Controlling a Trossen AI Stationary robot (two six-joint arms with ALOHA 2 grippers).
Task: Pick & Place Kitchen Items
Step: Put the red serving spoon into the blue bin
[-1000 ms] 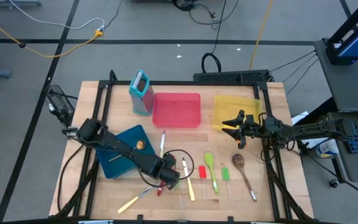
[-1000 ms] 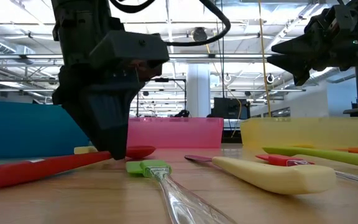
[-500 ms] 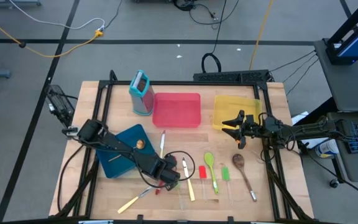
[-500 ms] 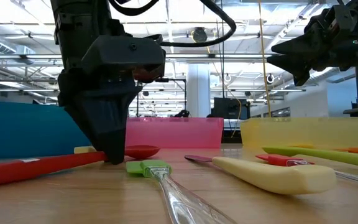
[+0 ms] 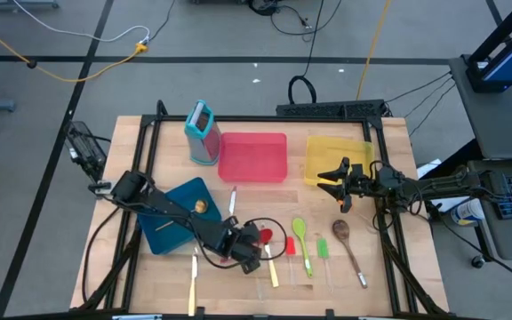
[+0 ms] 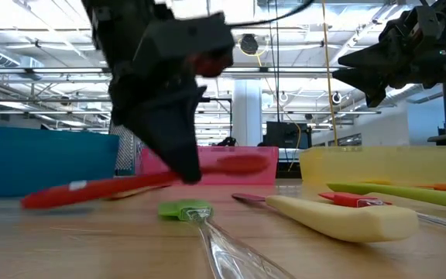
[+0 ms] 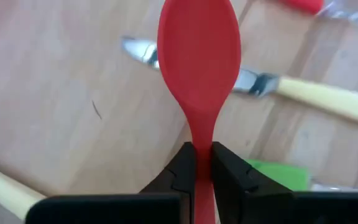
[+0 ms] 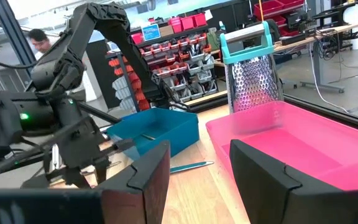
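Your left end effector [image 5: 245, 244] is down near the front middle of the bench [image 5: 389, 267], fingers [image 7: 180, 168] pinched tight on the neck of the red spoon [image 7: 199, 56], just below the bowl. In the low view the spoon [image 6: 138, 184] hangs tilted, bowl end raised in front of the pink tray [image 6: 263, 172] and handle end drooping toward the wood, so it looks clear of the surface, at least at the bowl end. From above, the bowl pokes out just right of the end effector, next to the short red piece [image 5: 289, 245]. Directly under it you can see a cream-handled knife [image 7: 316, 96] lying across the boards and a bit of green just beside the fingers. The green spoon [image 5: 302, 242], the short green piece [image 5: 323, 248] and the wooden spoon [image 5: 348, 246] sit in a row off to the right, another cream-handled knife [image 5: 193, 283] lies near the front edge, and one more utensil [image 5: 232, 203] rests beside the blue tray [image 5: 169, 224], which has a small brown thing in it. Your right end effector [image 5: 338, 180] hangs above the bench at the right side, by the yellow tray [image 5: 332, 151], fingers [image 8: 151, 168] spread apart with nothing between them. The teal grater [image 5: 202, 132] stands upright at the back, touching or nearly touching the pink tray's left edge.
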